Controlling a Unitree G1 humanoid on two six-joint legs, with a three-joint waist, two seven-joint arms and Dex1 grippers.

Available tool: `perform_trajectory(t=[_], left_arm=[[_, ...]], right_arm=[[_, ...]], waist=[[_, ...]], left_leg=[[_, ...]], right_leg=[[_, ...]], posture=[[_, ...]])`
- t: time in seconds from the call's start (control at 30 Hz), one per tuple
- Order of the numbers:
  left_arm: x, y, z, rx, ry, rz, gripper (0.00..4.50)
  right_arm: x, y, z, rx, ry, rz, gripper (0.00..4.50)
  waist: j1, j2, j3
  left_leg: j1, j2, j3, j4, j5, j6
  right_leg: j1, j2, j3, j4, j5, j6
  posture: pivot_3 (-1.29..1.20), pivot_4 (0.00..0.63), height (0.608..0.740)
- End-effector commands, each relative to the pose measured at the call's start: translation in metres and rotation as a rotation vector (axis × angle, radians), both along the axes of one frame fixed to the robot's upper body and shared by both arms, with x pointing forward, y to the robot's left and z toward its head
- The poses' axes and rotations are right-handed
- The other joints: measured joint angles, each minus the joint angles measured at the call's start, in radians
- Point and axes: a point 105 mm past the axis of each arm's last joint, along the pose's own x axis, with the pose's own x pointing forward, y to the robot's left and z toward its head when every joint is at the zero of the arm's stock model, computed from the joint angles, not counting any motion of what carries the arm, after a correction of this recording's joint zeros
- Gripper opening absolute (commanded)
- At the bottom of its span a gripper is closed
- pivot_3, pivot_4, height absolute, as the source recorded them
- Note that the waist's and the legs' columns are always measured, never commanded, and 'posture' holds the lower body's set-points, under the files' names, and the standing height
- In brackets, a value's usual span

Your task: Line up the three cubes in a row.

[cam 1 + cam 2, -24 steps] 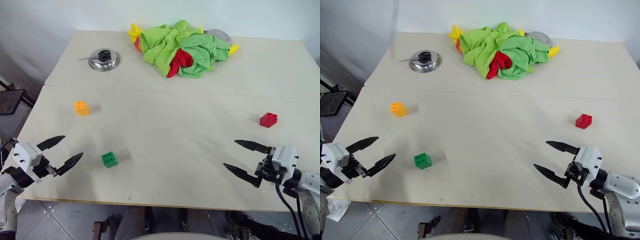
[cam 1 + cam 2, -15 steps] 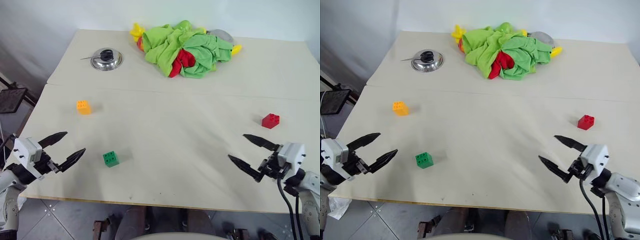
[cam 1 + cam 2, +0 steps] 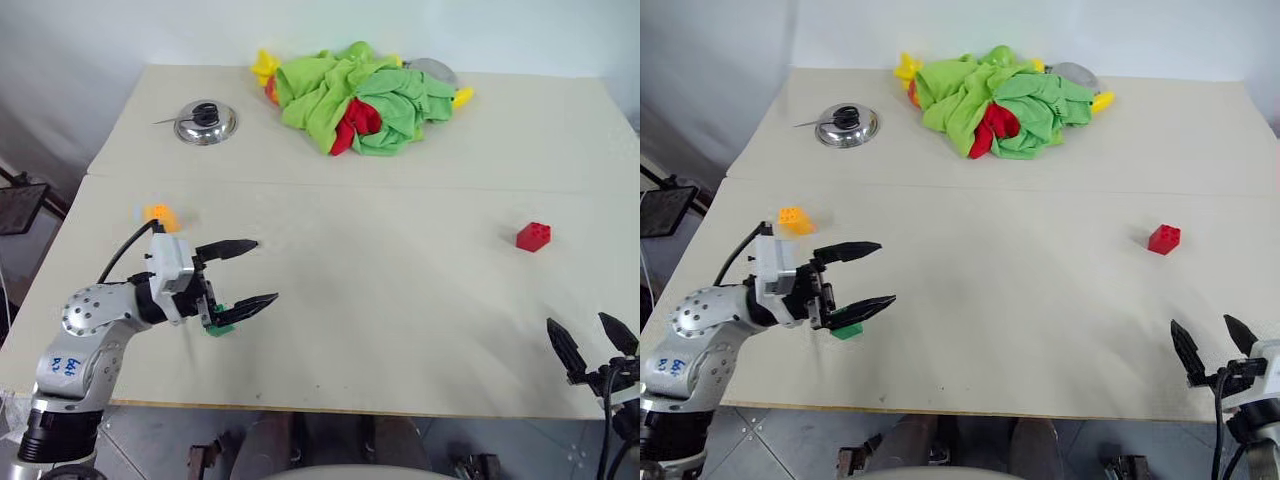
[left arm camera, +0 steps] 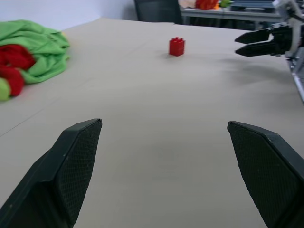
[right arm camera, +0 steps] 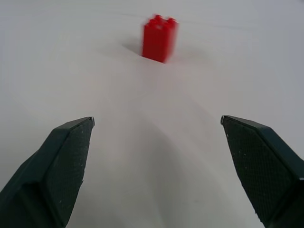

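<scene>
The three cubes lie far apart on the pale table. The orange-yellow cube is at the left. The green cube sits near the front left, partly covered by my left gripper, which hangs open above and just past it, pointing right. The red cube stands at the right; it also lies ahead in the left wrist view and the right wrist view. My right gripper is open at the front right edge, well short of the red cube.
A round steel lid with a black knob lies at the back left. A green and red cloth heap sits at the back middle. A seam crosses the table behind the cubes. A dark chair stands off the left edge.
My left arm has swung in from the front left corner over the table, ending above the green cube. My right gripper has pulled back toward the front right edge and turned to face the red cube.
</scene>
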Motion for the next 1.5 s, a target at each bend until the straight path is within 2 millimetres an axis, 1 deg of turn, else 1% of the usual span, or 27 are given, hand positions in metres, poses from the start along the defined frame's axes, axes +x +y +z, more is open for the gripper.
perform_trajectory(t=[0.03, 0.1, 0.17, 0.27, 0.33, 0.37, 0.43, 0.57, 0.67, 0.73, 0.9, 0.97, 1.0, 1.07, 1.1, 1.17, 1.2, 1.23, 1.3, 1.33, 1.37, 1.43, 1.5], left_arm=[[0.005, 0.002, 0.004, -0.007, -0.021, 0.01, 4.49], [0.006, -0.001, 0.005, -0.01, -0.028, 0.007, 4.49], [0.007, -0.003, 0.007, -0.009, -0.035, 0.002, 4.49], [0.009, -0.006, 0.009, -0.011, -0.047, 0.002, 4.49], [0.01, -0.008, 0.009, -0.011, -0.049, -0.001, 4.49], [0.01, -0.009, 0.009, -0.012, -0.051, -0.005, 4.49], [0.01, -0.011, 0.009, -0.012, -0.054, -0.008, 4.49], [0.01, -0.011, 0.011, -0.013, -0.063, -0.003, 4.49], [0.009, -0.01, 0.012, -0.01, -0.074, 0.009, 4.5], [0.008, -0.008, 0.014, -0.011, -0.08, 0.021, 4.5], [0.005, -0.006, 0.014, -0.009, -0.082, 0.037, 4.5], [0.005, -0.004, 0.015, -0.008, -0.083, 0.041, 4.5], [0.005, -0.002, 0.016, -0.01, -0.082, 0.045, 4.5], [0.006, 0.003, 0.016, -0.013, -0.074, 0.055, 4.5], [0.007, 0.007, 0.016, -0.014, -0.068, 0.059, 4.5], [0.008, 0.011, 0.013, -0.011, -0.054, 0.062, 4.5], [0.009, 0.013, 0.012, -0.008, -0.045, 0.062, 4.5], [0.009, 0.015, 0.009, 0.009, -0.046, 0.059, 4.5], [0.01, 0.018, 0.005, 0.028, -0.031, 0.048, 4.5], [0.011, 0.018, 0.004, 0.03, -0.023, 0.043, 4.5], [0.011, 0.018, 0.003, 0.027, -0.018, 0.039, 4.5], [0.011, 0.017, 0.003, 0.025, -0.017, 0.034, 4.5], [0.01, 0.016, 0.003, 0.026, -0.017, 0.031, 4.5]], right_arm=[[0.024, 0.004, 0.028, 0.03, -0.002, -0.04, 4.5], [0.038, 0.001, 0.033, 0.039, 0.047, -0.079, 4.5], [0.057, 0.003, 0.044, 0.05, 0.092, -0.104, 4.5], [0.083, 0.006, 0.057, 0.082, 0.121, -0.131, 4.5], [0.096, 0.007, 0.063, 0.101, 0.133, -0.149, 4.5], [0.106, 0.007, 0.065, 0.107, 0.142, -0.165, 4.5], [0.117, 0.007, 0.068, 0.113, 0.166, -0.195, 4.5], [0.131, 0.003, 0.065, 0.115, 0.216, -0.235, 4.5], [0.133, -0.007, 0.063, 0.109, 0.236, -0.314, 3.91], [0.135, -0.005, 0.063, 0.115, 0.243, -0.303, 3.27], [0.139, 0.012, 0.064, 0.144, 0.23, -0.214, 1.57], [0.142, 0.026, 0.072, 0.167, 0.207, -0.099, 1.51], [0.142, 0.038, 0.079, 0.147, 0.195, 0.007, 1.51], [0.139, 0.069, 0.092, 0.049, 0.177, 0.267, 1.51], [0.134, 0.089, 0.098, -0.021, 0.169, 0.436, 1.51], [0.124, 0.115, 0.1, -0.169, 0.162, 0.695, 1.51], [0.12, 0.124, 0.098, -0.257, 0.157, 0.803, 1.51], [0.116, 0.133, 0.092, -0.378, 0.168, 0.929, 1.51], [0.12, 0.137, 0.071, -0.622, 0.232, 1.067, 1.51], [0.121, 0.139, 0.064, -0.695, 0.252, 1.143, 1.51], [0.124, 0.142, 0.06, -0.725, 0.26, 1.194, 1.51], [0.13, 0.154, 0.056, -0.702, 0.238, 1.296, 1.51], [0.137, 0.162, 0.051, -0.706, 0.228, 1.36, 1.51]], waist=[[-0.001, 0.0, 0.0], [0.004, 0.0, 0.0], [0.007, 0.001, 0.0], [0.01, 0.001, 0.0], [0.01, 0.001, 0.0], [0.011, 0.0, 0.0], [0.011, 0.0, 0.0], [0.012, 0.0, 0.0], [0.011, 0.0, 0.0], [0.01, 0.0, 0.0], [0.007, 0.0, 0.0], [0.007, 0.0, 0.0], [0.006, 0.0, 0.0], [0.005, 0.002, 0.001], [0.005, 0.002, 0.001], [0.005, 0.002, 0.001], [0.005, 0.002, 0.001], [0.005, 0.001, 0.001], [0.0, -0.002, 0.002], [0.0, -0.002, 0.002], [-0.002, -0.002, 0.002], [-0.004, -0.003, 0.003], [-0.008, -0.004, 0.003]], left_leg=[[0.0, 0.002, 0.001, 0.001, 0.0, -0.001], [-0.002, 0.004, 0.002, 0.002, 0.0, -0.002], [-0.005, 0.005, 0.002, 0.003, 0.001, -0.003], [-0.007, 0.005, 0.003, 0.003, 0.001, -0.003], [-0.008, 0.005, 0.004, 0.003, 0.001, -0.003], [-0.008, 0.005, 0.004, 0.003, 0.001, -0.003], [-0.008, 0.005, 0.005, 0.003, 0.001, -0.003], [-0.01, 0.004, 0.005, 0.003, 0.001, -0.002], [-0.01, 0.004, 0.006, 0.003, 0.001, -0.002], [-0.01, 0.004, 0.006, 0.003, 0.001, -0.002], [-0.01, 0.005, 0.006, 0.003, 0.001, -0.002], [-0.01, 0.005, 0.006, 0.003, 0.001, -0.002], [-0.01, 0.005, 0.006, 0.003, 0.001, -0.002], [-0.01, 0.005, 0.007, 0.003, 0.001, -0.002], [-0.01, 0.005, 0.007, 0.003, 0.001, -0.002], [-0.01, 0.006, 0.008, 0.002, 0.001, -0.002], [-0.009, 0.006, 0.008, 0.003, 0.001, -0.002], [-0.009, 0.006, 0.008, 0.003, 0.001, -0.002], [-0.009, 0.006, 0.009, 0.003, 0.001, -0.002], [-0.008, 0.006, 0.01, 0.003, 0.001, -0.002], [-0.008, 0.006, 0.011, 0.003, 0.001, -0.002], [-0.008, 0.006, 0.011, 0.004, 0.001, -0.002], [-0.008, 0.006, 0.01, 0.004, 0.001, -0.002]], right_leg=[[-0.001, 0.002, 0.001, 0.0, 0.0, 0.0], [-0.004, 0.003, 0.002, 0.001, 0.0, 0.0], [-0.008, 0.003, 0.003, 0.003, 0.0, -0.001], [-0.011, 0.004, 0.003, 0.004, 0.0, -0.002], [-0.011, 0.004, 0.003, 0.004, 0.0, -0.002], [-0.011, 0.004, 0.003, 0.004, 0.0, -0.002], [-0.012, 0.004, 0.003, 0.004, 0.0, -0.002], [-0.013, 0.004, 0.003, 0.003, 0.0, -0.002], [-0.013, 0.004, 0.003, 0.002, 0.0, -0.002], [-0.013, 0.004, 0.003, 0.003, 0.0, -0.002], [-0.013, 0.005, 0.003, 0.003, 0.0, -0.002], [-0.013, 0.005, 0.003, 0.003, 0.0, -0.002], [-0.013, 0.005, 0.003, 0.003, 0.0, -0.002], [-0.013, 0.005, 0.004, 0.003, 0.0, -0.002], [-0.013, 0.005, 0.004, 0.003, 0.0, -0.002], [-0.013, 0.006, 0.004, 0.002, 0.0, -0.002], [-0.013, 0.006, 0.004, 0.002, 0.0, -0.002], [-0.013, 0.006, 0.004, 0.002, 0.0, -0.002], [-0.013, 0.006, 0.005, 0.002, 0.0, -0.002], [-0.013, 0.006, 0.006, 0.002, 0.0, -0.001], [-0.013, 0.006, 0.006, 0.002, 0.0, -0.001], [-0.013, 0.006, 0.006, 0.002, 0.0, -0.001], [-0.013, 0.006, 0.006, 0.002, 0.0, -0.001]], posture=[[0.0, 0.15, 0.74], [0.0, 0.15, 0.74], [0.0, 0.15, 0.74], [0.0, 0.15, 0.74], [0.0, 0.15, 0.74], [0.0, 0.15, 0.74], [0.0, 0.15, 0.74], [0.0, 0.15, 0.74], [0.0, 0.15, 0.74], [0.0, 0.15, 0.74], [0.0, 0.15, 0.74], [0.0, 0.15, 0.74], [0.0, 0.15, 0.74], [0.0, 0.15, 0.74], [0.0, 0.15, 0.74], [0.0, 0.15, 0.74], [0.0, 0.15, 0.74], [0.0, 0.15, 0.74], [0.0, 0.15, 0.74], [0.0, 0.15, 0.74], [0.0, 0.15, 0.74], [0.0, 0.15, 0.74], [0.0, 0.15, 0.74]])
